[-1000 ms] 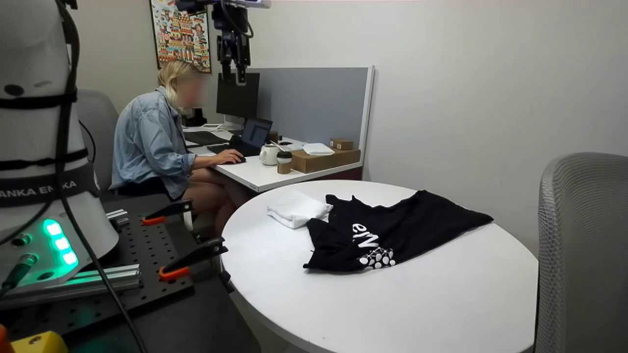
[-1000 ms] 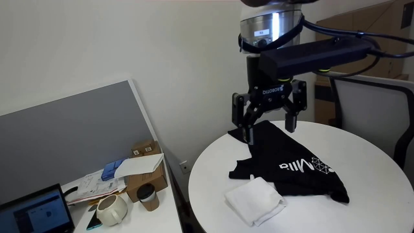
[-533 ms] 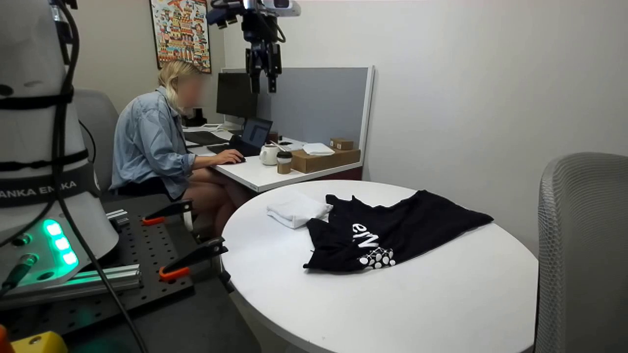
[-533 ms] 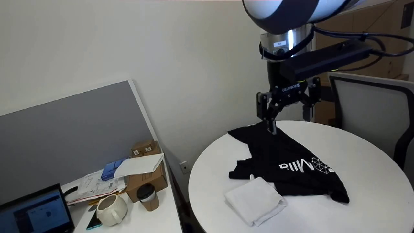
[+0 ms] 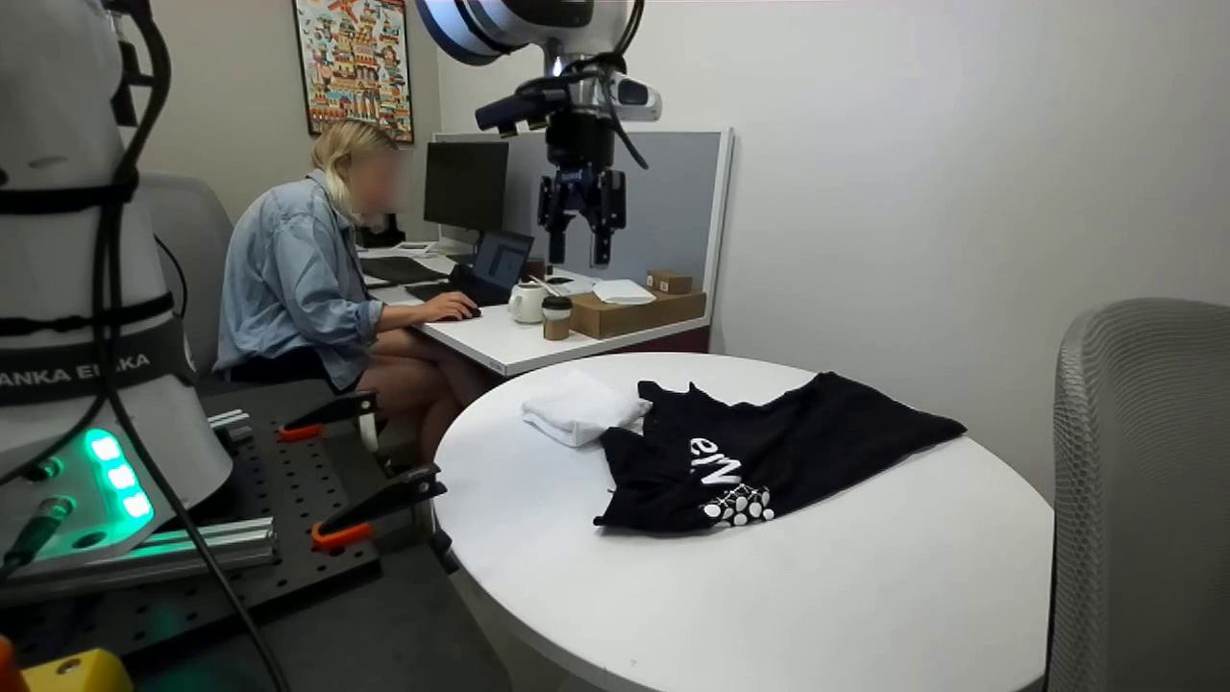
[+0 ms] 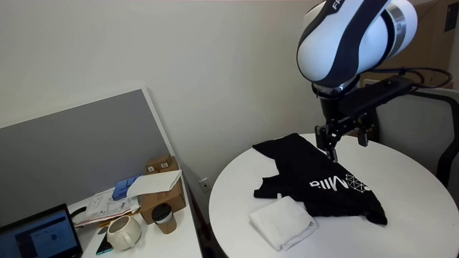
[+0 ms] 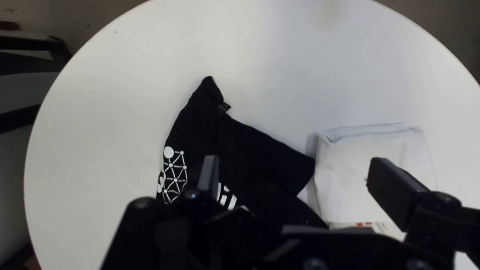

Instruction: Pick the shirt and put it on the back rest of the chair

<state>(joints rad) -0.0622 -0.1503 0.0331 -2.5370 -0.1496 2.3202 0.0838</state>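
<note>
The black shirt with white print lies spread on the round white table in both exterior views (image 5: 798, 452) (image 6: 301, 172). It also shows in the wrist view (image 7: 251, 153), partly hidden by my gripper. My gripper (image 5: 578, 258) (image 6: 348, 150) (image 7: 296, 172) points down, open and empty, in the air above the table and apart from the shirt. The chair's grey mesh back rest (image 5: 1153, 481) stands at the table's edge at the right. It also shows in the other exterior picture (image 6: 416, 132) behind the gripper, and part of a chair shows in the wrist view (image 7: 22, 86).
A folded white cloth (image 5: 581, 408) (image 6: 283, 222) (image 7: 356, 168) lies beside the shirt on the white table (image 5: 846, 615). A person (image 5: 298, 259) sits at a desk (image 5: 500, 351) holding a laptop, a mug, a paper cup and boxes. A grey partition (image 6: 79, 150) stands behind the desk.
The arm and gripper have come down and across: rightward in both exterior views, nearer the table. The gripper stays open. The shirt, cloth and chair have not moved.
</note>
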